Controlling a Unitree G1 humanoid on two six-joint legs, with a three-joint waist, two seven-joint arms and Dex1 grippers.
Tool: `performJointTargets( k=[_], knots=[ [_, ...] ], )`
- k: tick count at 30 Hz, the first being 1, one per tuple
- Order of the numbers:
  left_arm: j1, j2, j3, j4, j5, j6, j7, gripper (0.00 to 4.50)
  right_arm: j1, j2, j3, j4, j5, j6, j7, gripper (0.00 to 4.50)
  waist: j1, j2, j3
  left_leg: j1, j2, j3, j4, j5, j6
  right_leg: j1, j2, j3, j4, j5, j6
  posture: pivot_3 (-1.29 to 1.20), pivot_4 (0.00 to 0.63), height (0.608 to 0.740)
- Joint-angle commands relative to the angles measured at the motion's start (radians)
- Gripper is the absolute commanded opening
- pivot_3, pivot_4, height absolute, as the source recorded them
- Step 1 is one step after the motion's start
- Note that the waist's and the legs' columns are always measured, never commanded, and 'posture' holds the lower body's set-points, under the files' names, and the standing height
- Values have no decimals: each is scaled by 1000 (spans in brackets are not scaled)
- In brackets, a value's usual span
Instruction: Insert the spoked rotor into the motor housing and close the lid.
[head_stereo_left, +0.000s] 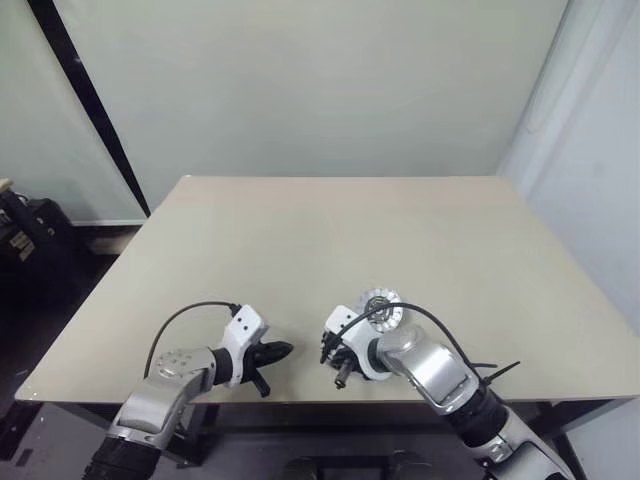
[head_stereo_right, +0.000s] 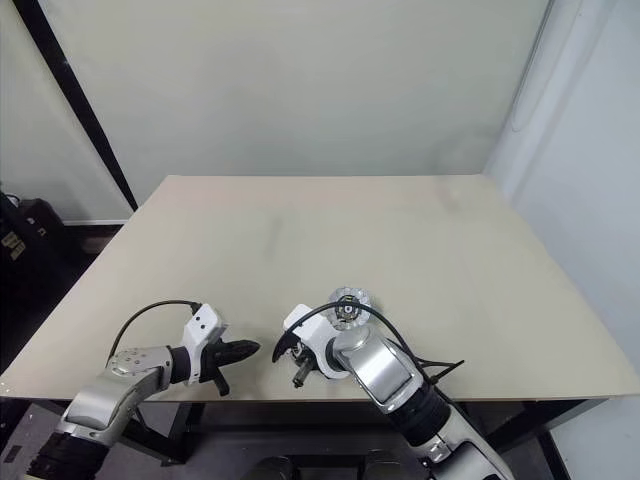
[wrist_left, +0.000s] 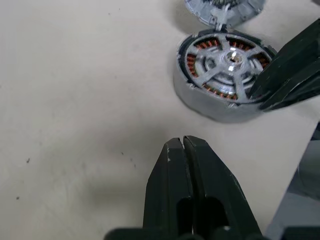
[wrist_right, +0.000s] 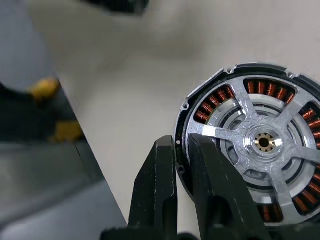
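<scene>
The right fingers (wrist_right: 172, 165) pinch the rim of the housing (wrist_right: 257, 142) at its near edge. It lies flat on the desk (head_stereo_left: 350, 240), axis upright, rotor (wrist_left: 227, 62) seated. The lid (head_stereo_left: 381, 305) lies at twelve o'clock, just beside. The left fingers (wrist_left: 182, 160), pressed together, hover near at nine o'clock.

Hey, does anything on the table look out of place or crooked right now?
Nothing stands out. The motor housing lies flat on the table, the spoked rotor seated inside, right gripper pinching its rim. The lid lies beside it.
</scene>
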Motion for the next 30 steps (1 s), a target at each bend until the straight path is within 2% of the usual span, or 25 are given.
performJointTargets(
  k=[1,15,29,30],
  knots=[
    [-25,-8,17,-2,13,-26,6,0,-21,76,-41,33,39,12,-56,73,-1,0,0,1,0,0,0,0,0,0,0,0,1,0,0,0,0,740],
    [-12,-26,38,-1,24,-37,30,0,-13,213,-145,155,88,-6,-190,73,-31,1,1,9,1,-2,0,-2,-6,1,-1,-1,1,0,-1,0,0,740],
    [-11,-24,52,8,24,-35,52,0,-32,130,-35,81,125,-38,-119,73,-42,0,0,10,0,-2,-3,-2,-5,-1,-1,-1,1,0,-1,0,0,740],
    [-11,-24,52,8,23,-35,53,0,-39,111,-12,65,132,-33,-95,423,-45,0,0,10,0,-2,-4,-1,-3,-1,-1,-1,1,0,-1,0,0,740]
  ],
)
